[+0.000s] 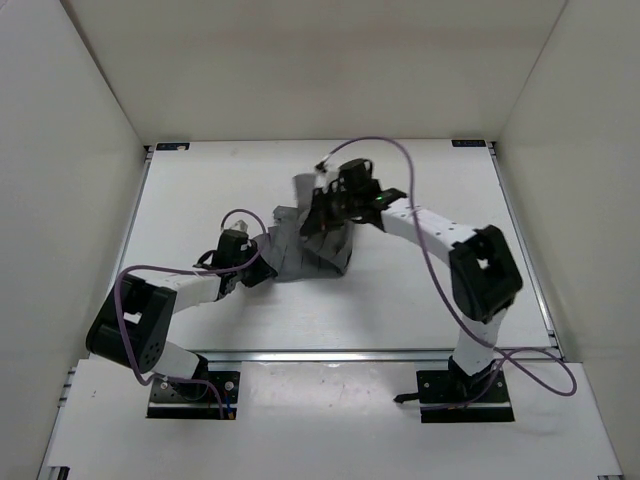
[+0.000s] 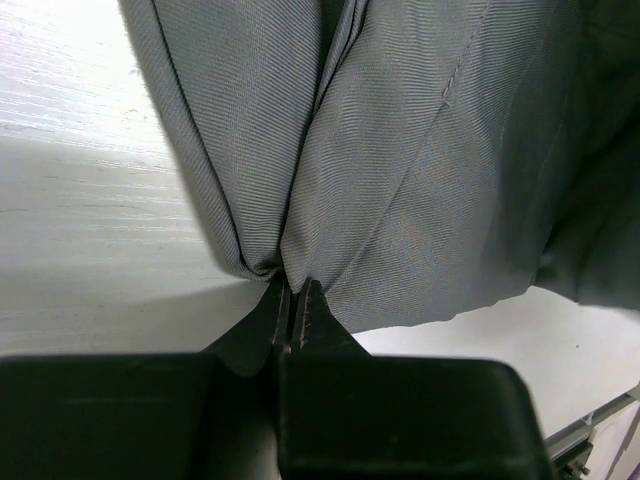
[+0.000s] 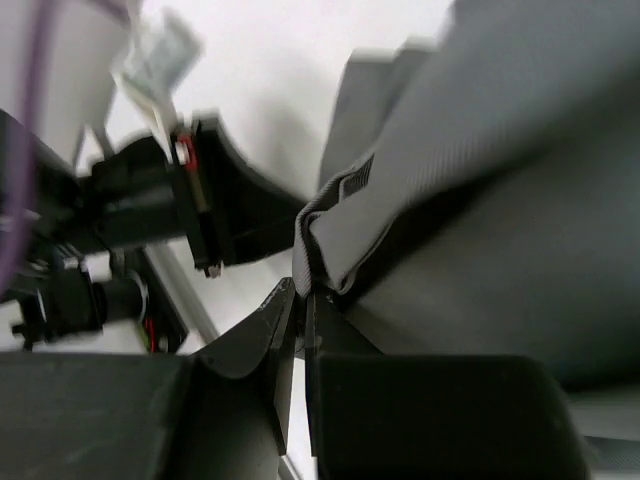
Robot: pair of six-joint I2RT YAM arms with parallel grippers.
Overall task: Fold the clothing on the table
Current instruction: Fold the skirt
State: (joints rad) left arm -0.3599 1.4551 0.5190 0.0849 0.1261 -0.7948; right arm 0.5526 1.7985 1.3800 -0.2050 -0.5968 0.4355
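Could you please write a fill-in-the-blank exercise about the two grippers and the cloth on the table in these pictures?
1. The left gripper is ____ on a fold of the pleated garment.
2. The right gripper pinches its stitched edge, ____ from the arm bases than the left one.
3. The garment's colour is ____.
4. It lies bunched on a ____ table.
Missing words: shut; farther; grey; white.

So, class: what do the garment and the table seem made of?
The clothing: soft woven fabric, matte grey; fine ribbed weave and a stitched seam show. The table: matte white, possibly painted or laminated board; faint streaks show.
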